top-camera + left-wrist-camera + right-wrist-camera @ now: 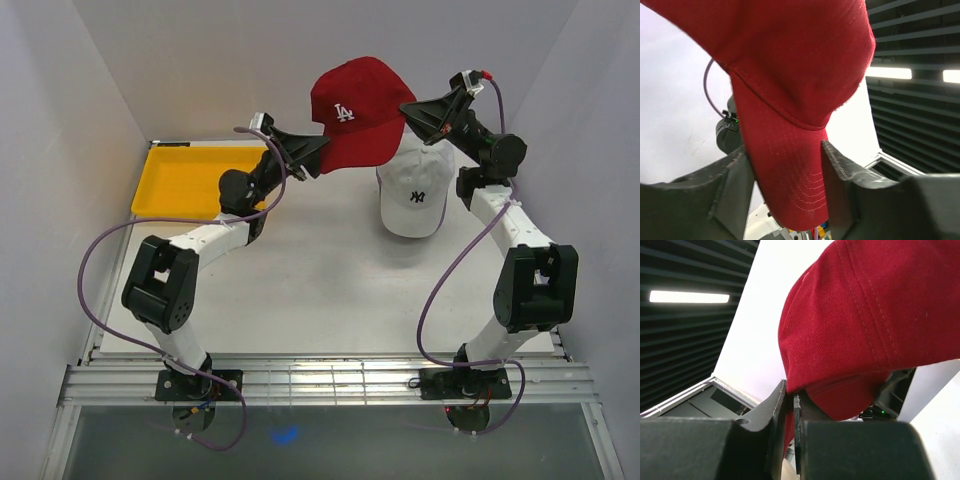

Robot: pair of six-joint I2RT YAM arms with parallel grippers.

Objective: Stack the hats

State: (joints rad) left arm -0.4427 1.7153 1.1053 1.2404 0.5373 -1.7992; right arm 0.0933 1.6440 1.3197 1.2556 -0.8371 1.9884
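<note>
Above the far half of the table point(300, 285), we log the dark red cap point(355, 112) held up off the surface, between the two arms. Crown faces the top camera, white "LA" lettering legible, brim dipping toward the left arm.

Left gripper point(318, 152): closing on the brim. The left wrist view confirms it. The curved brim fills the whole gap between the fingers point(735, 185), red fabric between both inner faces. Jaws stand partly apart, with the brim between them. The crown bulges overhead and fills most of that view.

Right gripper point(408, 108): pinching the opposite edge of the cap. In the right wrist view the fingers point(775, 405) are nearly together, with only a thin fold of the cap's lower rim between them. The rest of the cap swells up and to the right of the pinch.

Below and just right of the held cap, a white cap point(415, 195) sits on the table, dark "NY" mark on its front, brim pointing toward the near edge. From above, the red cap overlaps the white crown's far-left edge. We cannot tell the clearance between them from this angle.

Yellow tray point(185, 185): flat in the far left corner, beside the left arm's wrist, well apart from both caps.

Purple cables point(95, 270) loop out from each arm. Pale walls close the table on three sides.
</note>
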